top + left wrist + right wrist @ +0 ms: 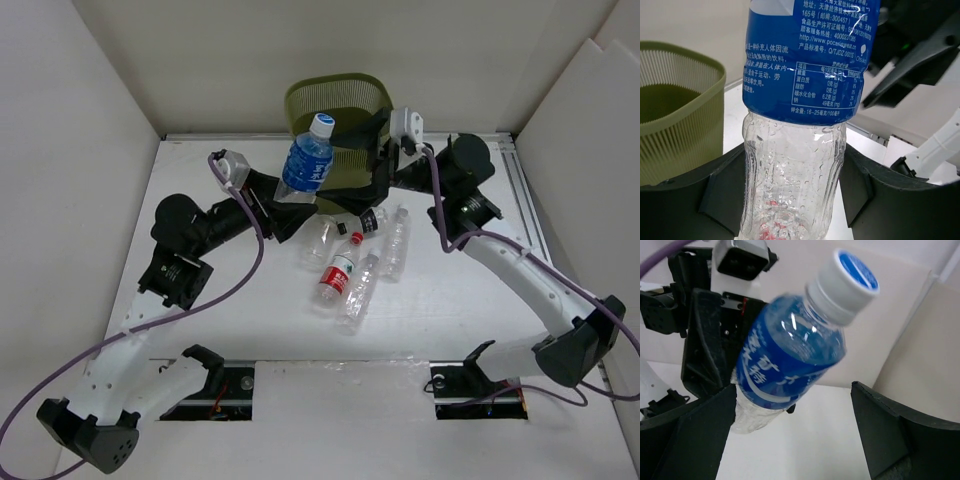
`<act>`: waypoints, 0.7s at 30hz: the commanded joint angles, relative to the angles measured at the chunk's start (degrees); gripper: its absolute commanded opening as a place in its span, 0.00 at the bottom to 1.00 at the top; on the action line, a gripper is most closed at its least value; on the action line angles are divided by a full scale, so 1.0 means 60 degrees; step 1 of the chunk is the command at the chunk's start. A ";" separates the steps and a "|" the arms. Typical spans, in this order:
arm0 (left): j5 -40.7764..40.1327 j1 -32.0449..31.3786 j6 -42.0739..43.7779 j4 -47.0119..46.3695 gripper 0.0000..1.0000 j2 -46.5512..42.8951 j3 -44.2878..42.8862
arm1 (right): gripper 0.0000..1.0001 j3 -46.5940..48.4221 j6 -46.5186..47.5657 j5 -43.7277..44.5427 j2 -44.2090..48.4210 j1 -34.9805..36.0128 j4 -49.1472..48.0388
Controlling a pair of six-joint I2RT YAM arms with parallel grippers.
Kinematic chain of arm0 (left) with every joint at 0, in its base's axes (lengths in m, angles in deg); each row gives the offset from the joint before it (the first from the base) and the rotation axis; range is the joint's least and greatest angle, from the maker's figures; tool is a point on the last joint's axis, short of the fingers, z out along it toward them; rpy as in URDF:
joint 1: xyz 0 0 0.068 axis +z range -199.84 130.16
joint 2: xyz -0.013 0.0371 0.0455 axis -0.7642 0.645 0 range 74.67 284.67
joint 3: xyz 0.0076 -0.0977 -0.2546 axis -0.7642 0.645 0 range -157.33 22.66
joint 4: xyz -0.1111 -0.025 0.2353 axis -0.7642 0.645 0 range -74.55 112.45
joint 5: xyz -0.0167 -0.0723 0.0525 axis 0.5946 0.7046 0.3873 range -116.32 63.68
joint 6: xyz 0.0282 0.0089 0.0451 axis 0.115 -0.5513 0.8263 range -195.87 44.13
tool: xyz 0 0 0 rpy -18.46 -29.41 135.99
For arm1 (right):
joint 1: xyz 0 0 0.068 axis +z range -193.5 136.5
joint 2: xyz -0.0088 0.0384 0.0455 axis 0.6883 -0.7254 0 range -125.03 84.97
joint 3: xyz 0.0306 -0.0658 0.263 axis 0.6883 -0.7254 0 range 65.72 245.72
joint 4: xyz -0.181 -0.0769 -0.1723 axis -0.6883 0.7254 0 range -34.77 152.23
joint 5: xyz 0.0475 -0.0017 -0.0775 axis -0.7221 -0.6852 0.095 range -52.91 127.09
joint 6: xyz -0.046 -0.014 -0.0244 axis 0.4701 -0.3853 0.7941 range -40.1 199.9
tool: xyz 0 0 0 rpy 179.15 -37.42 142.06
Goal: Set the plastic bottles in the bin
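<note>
Left gripper (792,200) clamps the clear base of a blue-labelled bottle (805,75) beside the bin (680,135).
Right gripper (795,440) gapes wide, facing the bottle, seemingly without touching it.

White table (450,320), olive-green bin (335,100) at its far edge, cluster of plastic bottles (338,277) lying mid-table

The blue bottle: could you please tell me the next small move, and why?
Probably bring the open right claw onto its upper part, to take it over: the left claw grips the bottle by its lower body, and in the right wrist view the upper part is free, facing the open jaws.
</note>
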 commanded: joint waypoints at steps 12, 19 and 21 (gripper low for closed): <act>0.1314 0.0003 0.0010 -0.1347 0.00 0.0339 -0.0279 | 1.00 0.1188 -0.2873 -0.0651 -0.1470 0.0678 -0.4365; 0.0700 0.0003 0.0098 -0.1113 0.05 0.0427 -0.0586 | 0.10 0.1277 -0.3535 -0.0753 -0.2086 0.0781 -0.5013; 0.0174 0.0003 0.0098 -0.1112 0.20 0.0427 -0.0587 | 0.00 0.1510 -0.3624 -0.0755 -0.2219 0.0781 -0.5013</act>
